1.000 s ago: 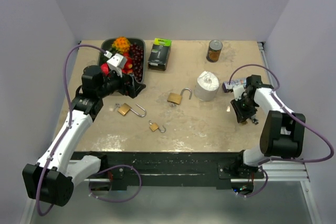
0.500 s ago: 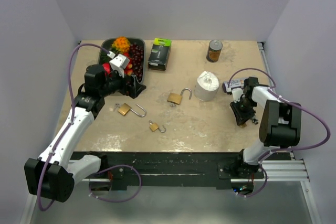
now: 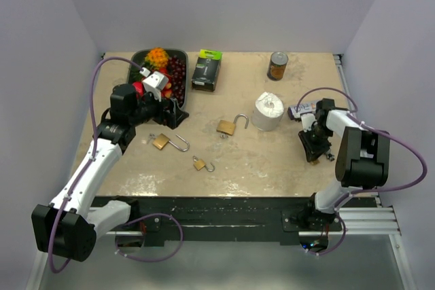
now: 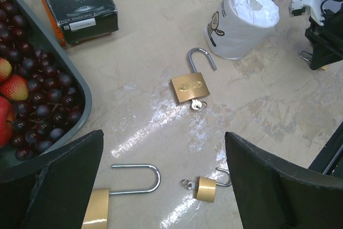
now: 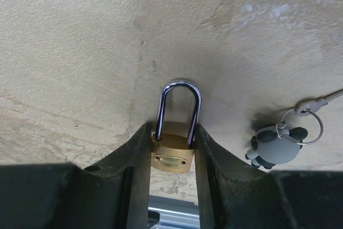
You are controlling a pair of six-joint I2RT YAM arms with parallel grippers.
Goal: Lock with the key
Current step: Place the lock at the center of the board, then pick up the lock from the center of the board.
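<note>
My right gripper (image 5: 171,132) is shut on a brass padlock (image 5: 172,156) with a closed steel shackle (image 5: 181,87), low over the table's right side (image 3: 314,146). A key (image 5: 316,103) on a ring with a grey animal charm (image 5: 276,148) lies just right of it. My left gripper (image 4: 166,186) hangs open above the left-middle of the table (image 3: 171,113), holding nothing. Below it lie three open padlocks: a medium one (image 4: 190,87) with a key in it, a small one (image 4: 206,189), and a large one (image 4: 99,210).
A dark tray (image 3: 183,52) of grapes and fruit stands at the back left, with a black box (image 3: 206,69) beside it. A can (image 3: 277,66) is at the back right. A paper roll (image 3: 268,111) and a small packet (image 3: 302,109) lie near the right arm.
The right arm's elbow has swung in closer to its gripper, which stays at the same spot with the padlock. The left arm has barely shifted.
</note>
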